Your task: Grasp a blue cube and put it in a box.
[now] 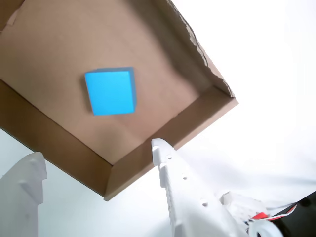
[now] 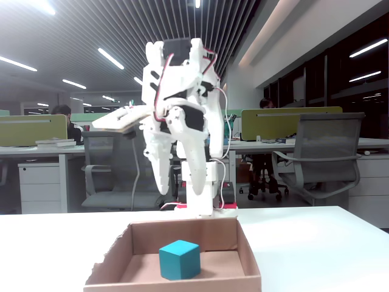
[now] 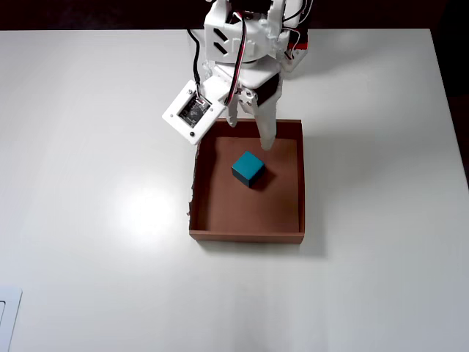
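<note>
The blue cube (image 1: 109, 93) lies on the floor of the brown cardboard box (image 1: 59, 143), free of the fingers. My white gripper (image 1: 98, 152) is open and holds nothing; it hangs above the box's wall on the arm's side. In the overhead view the cube (image 3: 248, 168) sits in the upper half of the box (image 3: 245, 235), just below the gripper (image 3: 249, 132). In the fixed view the gripper (image 2: 176, 182) is just above the box's rim, with the cube (image 2: 179, 258) resting inside. The box's ragged torn edge shows at one corner.
The box stands on a white table (image 3: 88, 183). The arm's base (image 2: 203, 207) stands just behind the box. A flat white object (image 3: 7, 317) lies at the table's lower left corner in the overhead view. Office desks and chairs fill the background.
</note>
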Available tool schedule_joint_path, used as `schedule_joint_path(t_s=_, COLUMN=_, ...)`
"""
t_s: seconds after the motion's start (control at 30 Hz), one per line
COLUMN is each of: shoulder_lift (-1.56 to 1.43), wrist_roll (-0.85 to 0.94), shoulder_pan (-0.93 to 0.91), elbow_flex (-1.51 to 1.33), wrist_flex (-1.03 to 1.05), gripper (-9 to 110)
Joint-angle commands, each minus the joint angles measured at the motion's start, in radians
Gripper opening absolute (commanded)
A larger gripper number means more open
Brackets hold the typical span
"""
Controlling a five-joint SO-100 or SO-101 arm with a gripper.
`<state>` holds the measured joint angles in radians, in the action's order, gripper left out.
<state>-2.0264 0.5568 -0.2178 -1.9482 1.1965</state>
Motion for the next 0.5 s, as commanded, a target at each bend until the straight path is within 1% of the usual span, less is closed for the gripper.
schedule_joint_path(t_s=0.0, shoulder_lift=-0.071, wrist_roll=0.025, shoulder_pan=-0.006, elbow_flex=0.008, wrist_flex=0.002, gripper=27)
schedule_joint_path(t_s=0.47, shoulder_lift=-0.342, wrist_roll=0.137, shoulder_pan=0.023, elbow_flex=-0.072, wrist_flex=-0.032, gripper=27)
